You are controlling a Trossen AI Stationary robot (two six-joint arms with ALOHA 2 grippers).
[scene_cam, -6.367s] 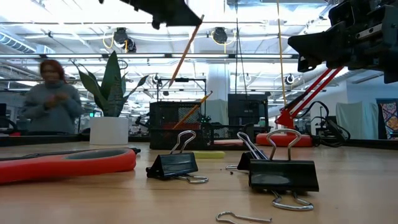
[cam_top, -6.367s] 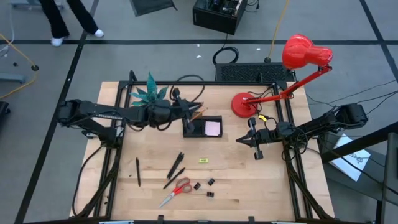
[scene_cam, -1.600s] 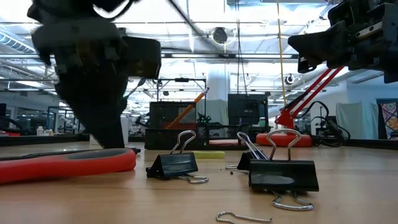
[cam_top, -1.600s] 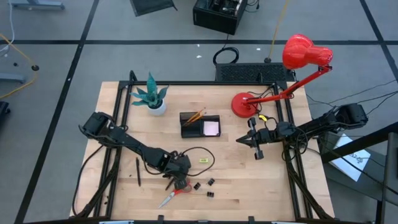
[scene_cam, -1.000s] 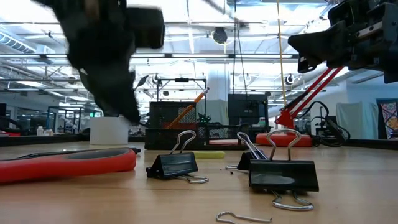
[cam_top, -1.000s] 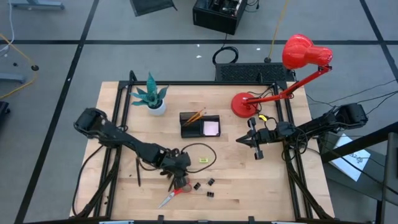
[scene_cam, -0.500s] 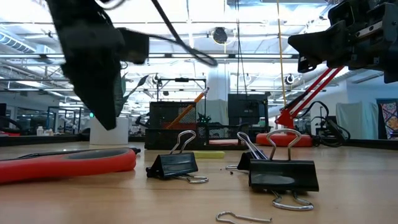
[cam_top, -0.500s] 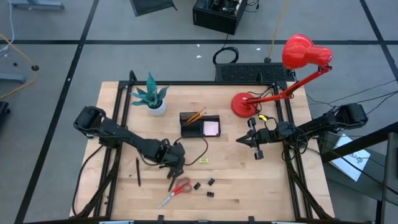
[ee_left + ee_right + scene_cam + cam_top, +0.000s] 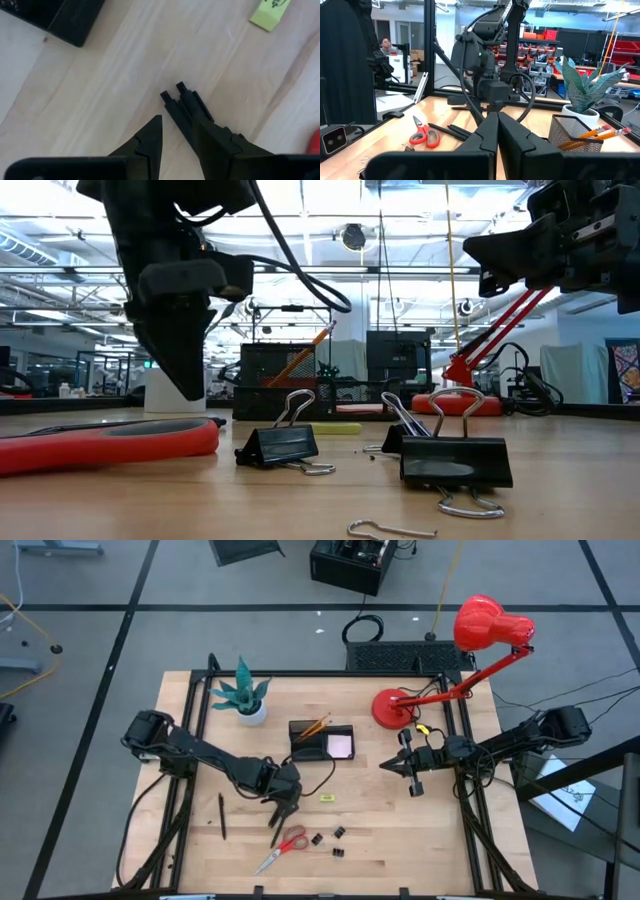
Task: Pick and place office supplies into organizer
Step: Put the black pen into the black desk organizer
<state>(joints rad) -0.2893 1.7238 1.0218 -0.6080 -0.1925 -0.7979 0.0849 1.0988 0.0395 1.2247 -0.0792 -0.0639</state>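
My left gripper (image 9: pixel 279 814) (image 9: pixel 177 122) hangs open just above two black pens (image 9: pixel 175 97), which lie side by side on the table. It points steeply down and nothing is between its fingers. The red-handled scissors (image 9: pixel 285 846) (image 9: pixel 100 442) and the binder clips (image 9: pixel 317 838) (image 9: pixel 280 445) lie nearer the table's near edge. A yellow piece (image 9: pixel 326 798) (image 9: pixel 270 12) lies to the gripper's right, and one more pen (image 9: pixel 221 815) to its left. The black organizer (image 9: pixel 310 751) holds orange pencils (image 9: pixel 313 727) and a pink sticky pad (image 9: pixel 341 746). My right gripper (image 9: pixel 413 785) (image 9: pixel 496 125) waits shut at the right.
A potted teal plant (image 9: pixel 243 695) stands at the far left. The red lamp's base (image 9: pixel 392 708) and a keyboard (image 9: pixel 405 658) are at the far right. My left arm's cable (image 9: pixel 325 775) loops between the organizer and the gripper. A person (image 9: pixel 384 44) shows beyond the table.
My left gripper has come down closer to the scissors, toward the table's near edge. It has tipped to point more steeply down. The pens, scissors and clips lie where they were.
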